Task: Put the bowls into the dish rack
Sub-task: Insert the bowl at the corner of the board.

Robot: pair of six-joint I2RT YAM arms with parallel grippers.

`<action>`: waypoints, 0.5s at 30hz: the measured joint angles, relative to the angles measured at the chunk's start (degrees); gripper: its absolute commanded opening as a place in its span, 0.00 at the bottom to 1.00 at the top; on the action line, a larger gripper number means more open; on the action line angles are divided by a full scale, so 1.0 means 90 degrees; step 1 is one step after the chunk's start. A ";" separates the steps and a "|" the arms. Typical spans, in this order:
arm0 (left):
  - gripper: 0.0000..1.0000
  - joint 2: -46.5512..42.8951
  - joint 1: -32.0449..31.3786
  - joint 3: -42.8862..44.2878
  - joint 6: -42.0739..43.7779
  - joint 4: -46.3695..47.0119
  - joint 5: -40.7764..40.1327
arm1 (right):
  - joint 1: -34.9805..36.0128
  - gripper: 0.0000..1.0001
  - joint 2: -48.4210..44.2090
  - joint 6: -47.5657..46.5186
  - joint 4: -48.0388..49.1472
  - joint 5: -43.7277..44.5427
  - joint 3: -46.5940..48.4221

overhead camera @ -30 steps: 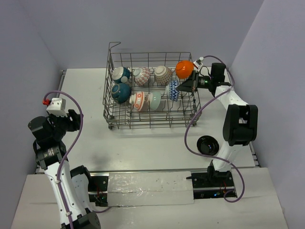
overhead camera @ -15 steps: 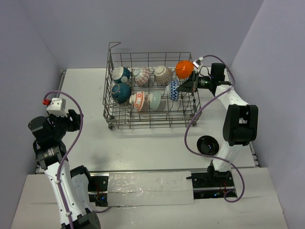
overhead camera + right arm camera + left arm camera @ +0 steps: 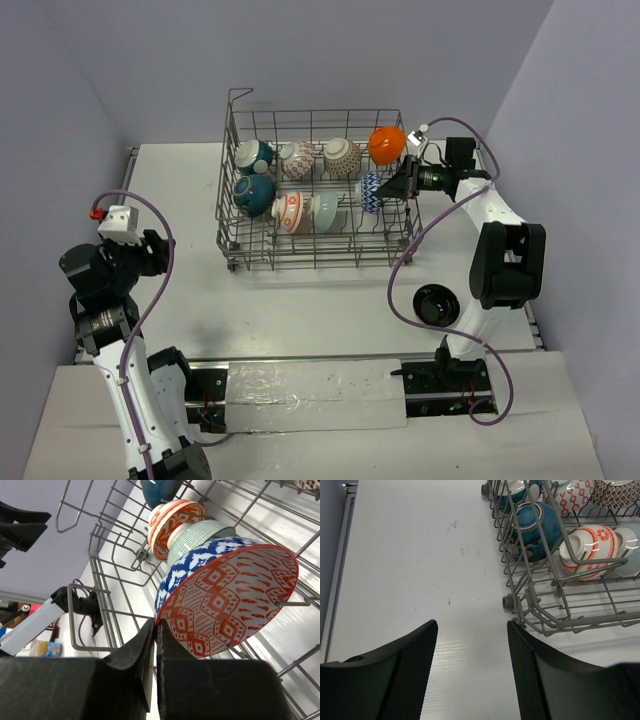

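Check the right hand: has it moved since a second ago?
Yes. The right hand has slid slightly toward the table's near edge, away from the orange bowl, pinching the blue-patterned bowl.

A white table (image 3: 300, 300) spreads under the right claw (image 3: 403, 184) and far out to its left. Pale lilac walls enclose it: a back wall (image 3: 330, 50) beyond the claw, a right wall (image 3: 585, 150) near on its right, a left wall (image 3: 40, 150) well off to its left. Light is even and soft.
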 measured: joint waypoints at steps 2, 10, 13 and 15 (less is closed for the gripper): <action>0.64 0.0000 0.0000 0.0000 0.0000 -0.0002 0.0012 | -0.0027 0.00 -0.0024 -0.0114 -0.0114 0.0051 -0.0002; 0.64 0.0000 0.0005 0.0000 0.0000 -0.0002 0.0090 | -0.0029 0.00 -0.0168 -0.0323 -0.0185 0.0211 -0.0146; 0.64 0.0000 0.0005 0.0000 0.0000 -0.0002 0.0092 | -0.0053 0.01 -0.0202 -0.0420 -0.0219 0.0255 -0.0182; 0.64 0.0000 0.0005 0.0000 0.0000 -0.0005 0.0092 | -0.0070 0.00 -0.0209 -0.0493 -0.0282 0.0279 -0.0182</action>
